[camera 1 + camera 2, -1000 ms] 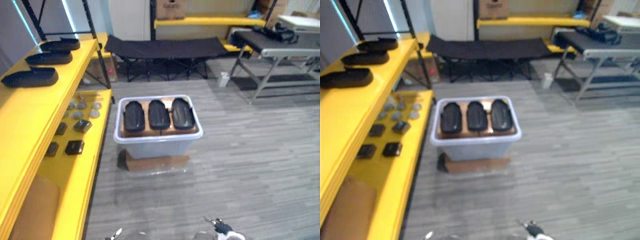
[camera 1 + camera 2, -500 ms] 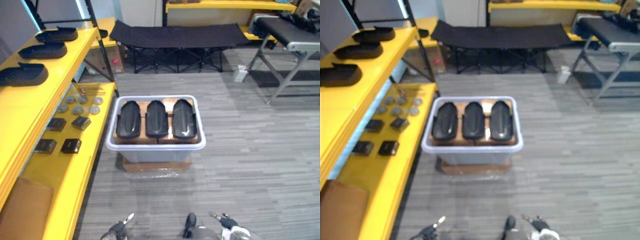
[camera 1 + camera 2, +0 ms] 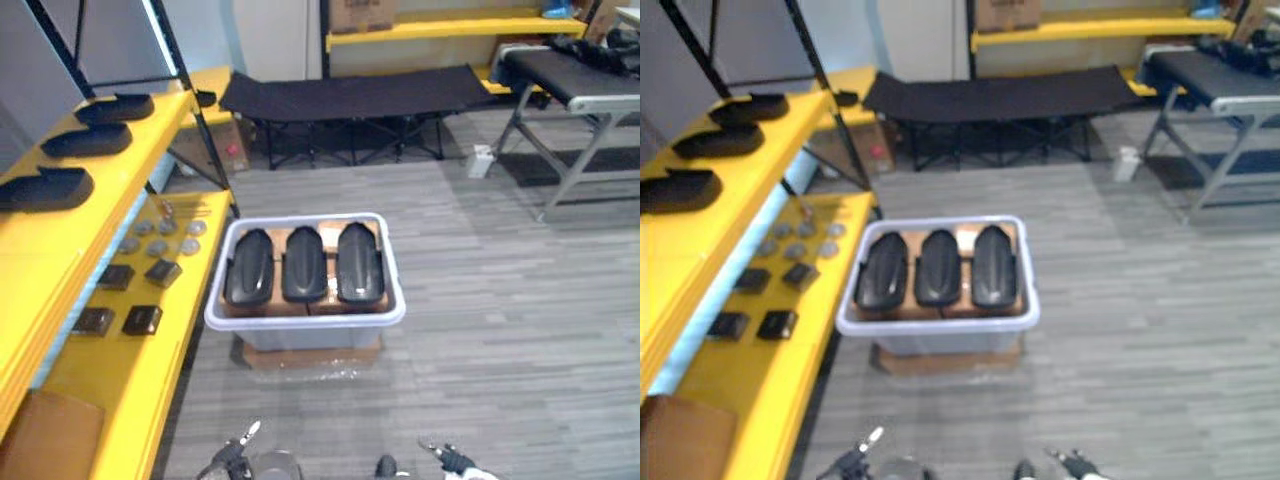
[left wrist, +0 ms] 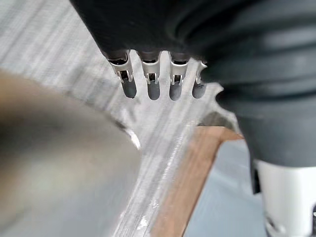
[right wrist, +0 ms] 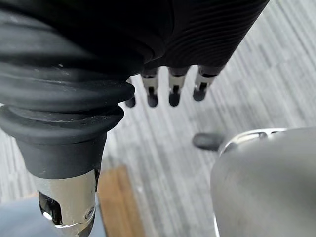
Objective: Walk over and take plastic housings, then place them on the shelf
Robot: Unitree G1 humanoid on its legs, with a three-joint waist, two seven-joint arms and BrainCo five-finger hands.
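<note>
I look down on a grey plank-patterned floor, with wide open room to the right of a pale plastic bin and between it and me. The bin has rounded corners and a thick rim. Inside it lie three plastic housings, glossy black, oblong and domed, side by side on brown card. The bin stands on a flat brown cardboard slab.

A yellow shelf unit runs along the left. The edge of its lower board comes just beside the bin's left wall, leaving a narrow gap. On the upper board sit three further housings in a row, well apart from the bin; the nearest is cut off by the frame edge. The lower board carries small dark square parts and grey discs, too small to make out.

Beyond the bin stands a black fabric cot on folding legs. At the far right is a metal-legged table, cut off by the frame.

My left hand hangs over the floor, fingers straight and side by side, holding nothing. My right hand hangs the same way, fingers straight and empty. I can make out both thumbs.
</note>
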